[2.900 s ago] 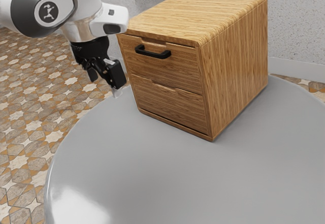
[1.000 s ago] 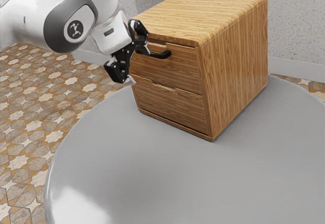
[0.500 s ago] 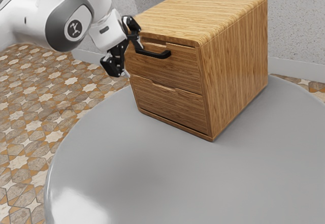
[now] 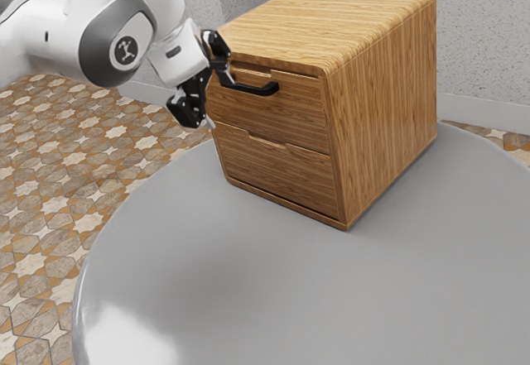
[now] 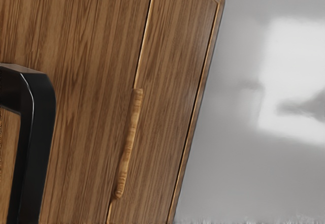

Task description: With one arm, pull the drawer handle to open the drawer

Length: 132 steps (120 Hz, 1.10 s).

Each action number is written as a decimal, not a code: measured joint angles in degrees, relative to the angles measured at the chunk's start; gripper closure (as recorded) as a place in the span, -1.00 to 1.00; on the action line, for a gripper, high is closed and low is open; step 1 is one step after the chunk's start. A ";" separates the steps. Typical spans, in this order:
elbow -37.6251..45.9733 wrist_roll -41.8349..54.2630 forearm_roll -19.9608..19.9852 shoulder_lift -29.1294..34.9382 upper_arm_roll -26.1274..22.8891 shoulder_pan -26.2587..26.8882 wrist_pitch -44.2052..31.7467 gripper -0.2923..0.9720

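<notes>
Claw (image 4: 211,79) of the Franka arm gapes wide around the near end of the black drawer handle (image 4: 248,86); the wooden cabinet's (image 4: 381,92) top drawer (image 4: 281,117), straight ahead of it, looks shut. On the wrist camera, the handle (image 5: 33,148) looms just under the claw, with the lower drawer (image 5: 172,82) and grey table (image 5: 244,183) beyond.

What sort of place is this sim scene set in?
Probably a home-style room, perhaps a living or dining area: a round grey table carrying a small two-drawer wooden cabinet, a patterned tile floor, and a speckled grey wall.
</notes>
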<state>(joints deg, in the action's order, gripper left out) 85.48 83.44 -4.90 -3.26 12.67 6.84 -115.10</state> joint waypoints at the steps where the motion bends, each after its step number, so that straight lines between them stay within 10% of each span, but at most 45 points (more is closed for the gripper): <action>1: 0.00 -0.03 0.00 0.00 0.00 -0.03 0.00 -0.45; 132: -5.49 -0.87 -0.04 -5.21 -0.87 -0.84 -2.64 -0.02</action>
<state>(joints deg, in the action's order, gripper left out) 79.99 82.57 -4.94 -8.48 11.80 6.00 -117.73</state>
